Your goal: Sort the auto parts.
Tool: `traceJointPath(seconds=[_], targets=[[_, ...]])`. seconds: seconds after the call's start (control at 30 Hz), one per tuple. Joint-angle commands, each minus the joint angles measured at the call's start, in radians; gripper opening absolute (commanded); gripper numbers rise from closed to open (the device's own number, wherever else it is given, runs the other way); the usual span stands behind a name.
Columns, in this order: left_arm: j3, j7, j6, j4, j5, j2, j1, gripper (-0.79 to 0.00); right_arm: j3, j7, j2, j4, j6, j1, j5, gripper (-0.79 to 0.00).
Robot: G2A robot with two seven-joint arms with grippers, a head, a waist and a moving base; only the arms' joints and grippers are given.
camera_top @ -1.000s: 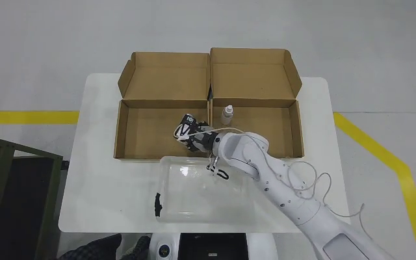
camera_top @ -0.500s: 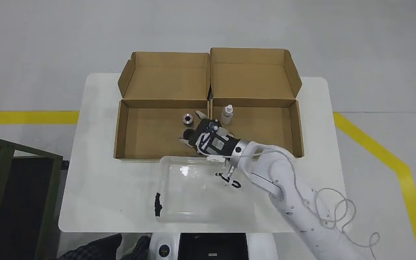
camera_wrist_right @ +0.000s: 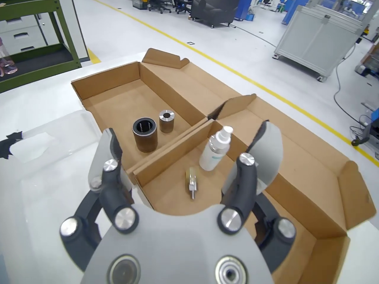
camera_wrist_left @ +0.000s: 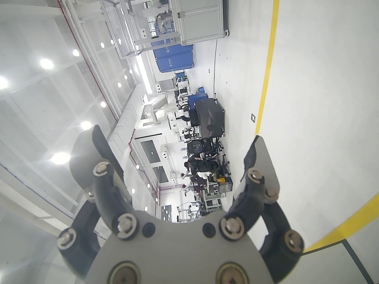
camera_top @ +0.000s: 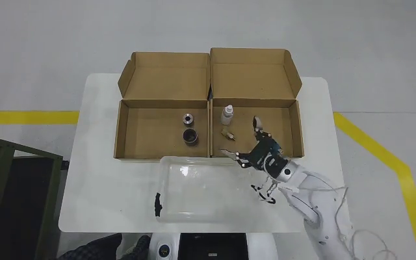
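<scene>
A dark hollow cylinder and a small silver bushing stand upright in the left cardboard box. In the right cardboard box a white spray bottle stands beside a small metal fitting lying flat. My right gripper hangs open and holds nothing above the right box's front left part. My left gripper is open, holds nothing and points out at the room.
A clear plastic bin sits on the white table in front of the boxes, with a black piece at its left edge. Both box lids stand open at the back. A green cart stands left of the table.
The right gripper has let go of the dark cylinder, which now stands in the left box. The arm has pulled back to the right, over the right box.
</scene>
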Motion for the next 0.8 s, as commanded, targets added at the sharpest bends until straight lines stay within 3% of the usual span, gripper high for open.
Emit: traceJointPath(seconds=[0.0,0.47,0.77], targets=[[0.000,0.000,0.000,0.000,0.000,0.000,0.000,0.000,0.050,-0.050,0.006,-0.003,0.008,-0.054,0.002,0.000],[0.000,0.000,0.000,0.000,0.000,0.000,0.000,0.000,0.252,-0.260,0.025,-0.009,0.064,-0.291,0.012,0.000],[0.000,0.000,0.000,0.000,0.000,0.000,0.000,-0.001,0.284,-0.318,0.026,-0.004,0.095,-0.329,0.033,-0.001]])
